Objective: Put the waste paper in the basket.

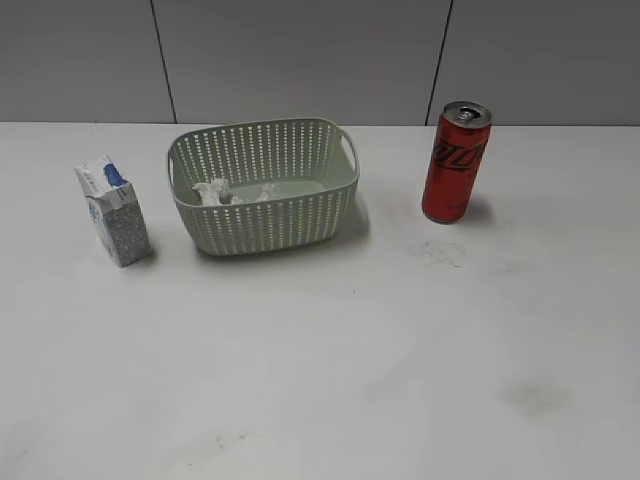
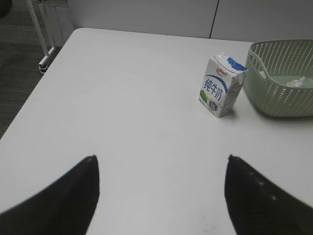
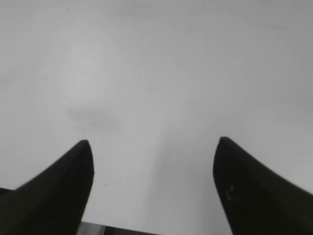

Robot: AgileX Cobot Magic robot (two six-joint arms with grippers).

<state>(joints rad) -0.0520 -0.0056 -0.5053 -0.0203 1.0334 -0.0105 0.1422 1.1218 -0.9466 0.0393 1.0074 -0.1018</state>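
The sage-green perforated basket (image 1: 262, 215) stands at the back of the white table. Crumpled white waste paper (image 1: 213, 191) lies inside it. In the left wrist view the basket (image 2: 274, 93) is at the far right with a paper scrap (image 2: 298, 82) showing inside. My left gripper (image 2: 161, 159) is open and empty over bare table, well short of the basket. My right gripper (image 3: 152, 142) is open and empty over bare table. Neither arm shows in the exterior view.
A white-and-blue milk carton (image 1: 114, 211) stands left of the basket; it also shows in the left wrist view (image 2: 221, 85). A red soda can (image 1: 455, 162) stands right of the basket. The table's left edge (image 2: 34, 93) drops to the floor.
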